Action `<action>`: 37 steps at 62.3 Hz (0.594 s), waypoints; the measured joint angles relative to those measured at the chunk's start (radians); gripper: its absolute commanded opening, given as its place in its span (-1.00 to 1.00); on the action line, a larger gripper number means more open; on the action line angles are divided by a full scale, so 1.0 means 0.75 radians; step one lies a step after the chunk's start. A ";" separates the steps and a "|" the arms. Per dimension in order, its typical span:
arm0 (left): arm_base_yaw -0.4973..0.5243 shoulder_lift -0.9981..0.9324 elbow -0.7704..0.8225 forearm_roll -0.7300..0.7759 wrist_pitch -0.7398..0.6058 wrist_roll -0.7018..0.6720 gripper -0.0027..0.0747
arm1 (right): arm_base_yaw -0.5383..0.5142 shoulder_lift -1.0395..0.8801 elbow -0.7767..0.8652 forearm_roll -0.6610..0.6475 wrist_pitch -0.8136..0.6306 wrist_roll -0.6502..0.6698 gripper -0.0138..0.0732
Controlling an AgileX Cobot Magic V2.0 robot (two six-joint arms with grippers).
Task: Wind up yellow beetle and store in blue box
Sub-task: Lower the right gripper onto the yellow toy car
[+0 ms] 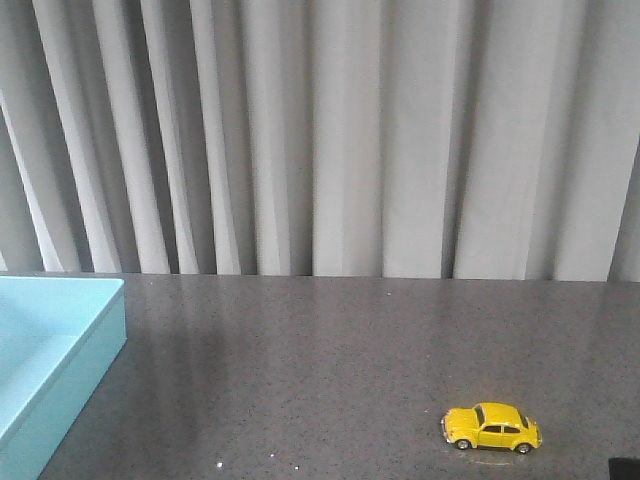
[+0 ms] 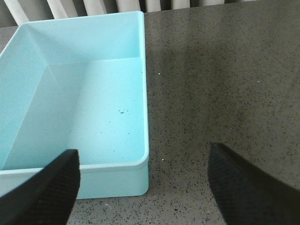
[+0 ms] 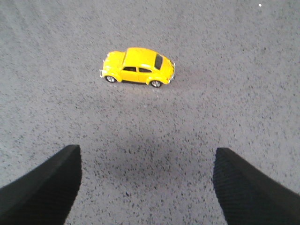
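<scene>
The yellow beetle stands on its wheels on the dark speckled table at the front right, side-on, nose to the left. It also shows in the right wrist view, beyond my right gripper, which is open and empty above bare table. The blue box sits at the left edge of the front view, only partly in view. In the left wrist view the blue box is empty, and my left gripper is open, with one finger over the box's near wall and the other over the table.
The dark speckled table runs back to a grey pleated curtain. A small dark patch shows at the front right corner of the front view. Tiny dark specks lie on the box floor.
</scene>
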 measured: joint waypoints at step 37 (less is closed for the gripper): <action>0.000 0.000 0.000 -0.393 -0.001 0.413 0.52 | 0.179 0.562 -0.544 -0.138 0.288 0.079 0.65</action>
